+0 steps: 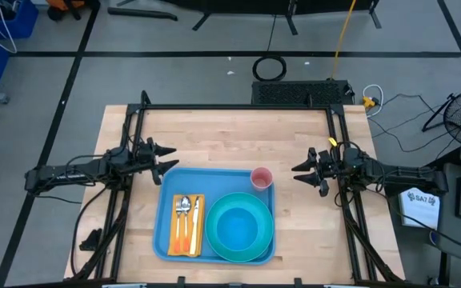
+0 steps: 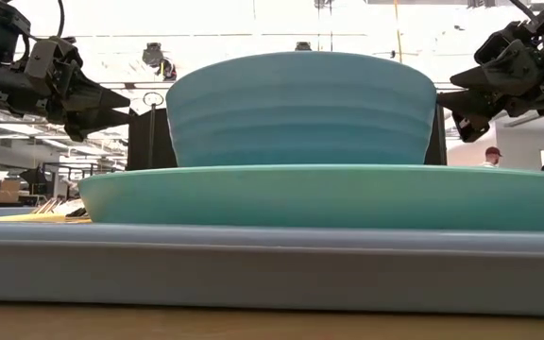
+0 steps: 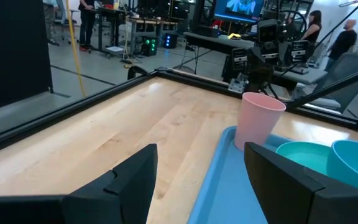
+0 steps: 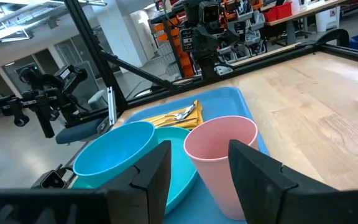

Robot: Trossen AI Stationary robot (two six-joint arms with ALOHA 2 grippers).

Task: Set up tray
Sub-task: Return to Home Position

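Observation:
The sky-blue tray [image 1: 170,194] lies flat on the wooden table. On it stand a teal plate [image 1: 264,204] with a blue bowl [image 1: 235,228] inside, a pink cup [image 1: 262,178] at the far right corner, and cutlery [image 1: 186,218] on an orange napkin [image 1: 186,248] at the left. My left gripper [image 1: 171,155] is open, hovering off the tray's far left corner. My right gripper [image 1: 298,173] is open, hovering right of the cup. In the right wrist view the cup [image 4: 219,152] stands just beyond the open fingers.
A black frame [image 1: 238,106] runs along the table's far, left and right sides. Bare wood [image 1: 230,136] lies between the tray and the far rail. People show in the room beyond [image 3: 347,37].

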